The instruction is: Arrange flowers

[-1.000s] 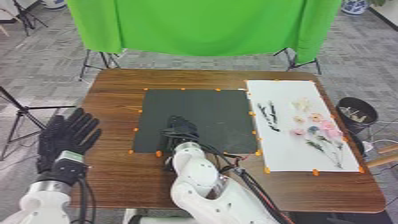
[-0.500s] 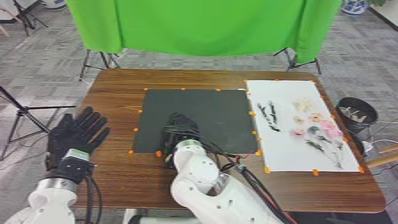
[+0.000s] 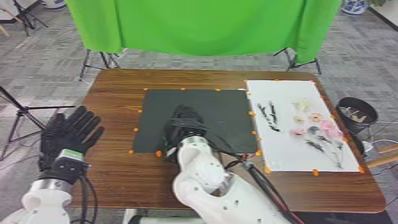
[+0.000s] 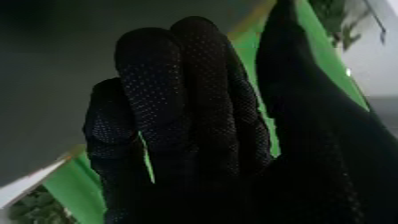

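Right hand (image 3: 188, 129) points forward, fingers straight and close together! To their right, pink flowers (image 3: 332, 133) run near-to-far, stems nearest the robot.

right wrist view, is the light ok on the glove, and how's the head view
Right wrist view: the right hand is mostly in shadow, its dotted fingers catching faint light; head view: fairly even light, white sheet bright, that hand dark against the dark mat.
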Available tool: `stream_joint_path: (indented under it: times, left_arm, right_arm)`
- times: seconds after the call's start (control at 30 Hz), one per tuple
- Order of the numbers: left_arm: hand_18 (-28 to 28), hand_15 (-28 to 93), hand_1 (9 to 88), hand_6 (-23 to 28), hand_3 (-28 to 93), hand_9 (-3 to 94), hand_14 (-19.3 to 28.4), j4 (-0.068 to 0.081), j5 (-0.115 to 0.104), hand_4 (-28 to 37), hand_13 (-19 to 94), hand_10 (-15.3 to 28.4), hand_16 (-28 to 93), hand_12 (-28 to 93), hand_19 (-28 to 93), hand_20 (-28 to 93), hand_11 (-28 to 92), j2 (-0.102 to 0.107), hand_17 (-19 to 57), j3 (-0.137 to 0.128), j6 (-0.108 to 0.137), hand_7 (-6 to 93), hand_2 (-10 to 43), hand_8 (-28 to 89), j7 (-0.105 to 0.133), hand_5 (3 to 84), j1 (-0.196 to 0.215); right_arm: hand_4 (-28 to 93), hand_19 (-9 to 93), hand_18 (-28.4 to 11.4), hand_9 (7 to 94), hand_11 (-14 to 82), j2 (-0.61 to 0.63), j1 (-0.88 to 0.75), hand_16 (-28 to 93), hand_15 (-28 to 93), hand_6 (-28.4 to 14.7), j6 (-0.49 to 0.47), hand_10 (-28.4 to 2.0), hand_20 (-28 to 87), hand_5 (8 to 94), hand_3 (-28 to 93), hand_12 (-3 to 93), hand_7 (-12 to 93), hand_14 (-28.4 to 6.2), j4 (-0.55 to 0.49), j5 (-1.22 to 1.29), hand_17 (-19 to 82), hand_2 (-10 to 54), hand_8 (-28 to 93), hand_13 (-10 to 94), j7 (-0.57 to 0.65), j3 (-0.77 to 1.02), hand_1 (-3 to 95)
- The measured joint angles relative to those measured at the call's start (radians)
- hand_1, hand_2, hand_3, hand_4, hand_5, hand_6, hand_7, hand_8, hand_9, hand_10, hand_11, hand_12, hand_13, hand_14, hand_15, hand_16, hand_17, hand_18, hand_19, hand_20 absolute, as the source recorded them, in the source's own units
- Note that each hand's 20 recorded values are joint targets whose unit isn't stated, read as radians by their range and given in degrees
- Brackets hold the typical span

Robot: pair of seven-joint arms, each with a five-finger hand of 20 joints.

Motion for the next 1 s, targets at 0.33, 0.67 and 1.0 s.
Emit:
stream_joint_path:
  times: [0.33, 0.67, 1.0]
  left_arm:
    - [14.3, 38, 29.1, 9.5, 72, 38.3, 15.6, -0.012, -0.01, -28.3, 27, 16.4, -9, 11, 41, 8, 21, -0.026, -6.5, -0.076, -0.009, 16.7, 15.6, -9, 0.042, 45.1, 0.058]
    - [14.3, 38, 28.9, 9.4, 72, 38.3, 15.5, -0.035, -0.02, -28.3, 27, 16.4, -9, 11, 41, 8, 21, -0.031, -6.5, -0.144, -0.008, 16.7, 15.7, -9, 0.09, 45.1, 0.14]
    - [14.3, 38, 29.1, 9.4, 71, 38.3, 15.5, -0.041, -0.028, -28.3, 27, 16.4, -9, 11, 41, 8, 21, -0.031, -6.5, -0.15, -0.008, 16.8, 15.7, -9, 0.107, 45.1, 0.155]
  right_arm:
    - [-22, 90, -26.6, 65.8, 15.0, 0.161, -0.051, 26, 52, -7.0, -0.053, -19.5, 29, 64.5, 79, 17.0, 15, -14.6, -0.254, 0.031, 38, -9.5, -10, 69, 0.032, 0.178, 35.9]
    - [-23, 91, -26.9, 57.0, 11.6, 0.494, -0.342, 25, 54, -9.9, -0.083, -21.9, 29, 59.7, 77, 15.8, 11, -16.3, -0.47, -0.013, 36, -9.5, -9, 64, 0.191, 0.587, 34.6]
    - [-27, 90, -27.2, 52.1, 9.9, 0.596, -0.581, 22, 56, -11.5, -0.189, -22.3, 29, 56.5, 76, 15.1, 9, -16.9, -0.483, 0.049, 35, -9.5, -9, 60, 0.251, 0.86, 34.9]
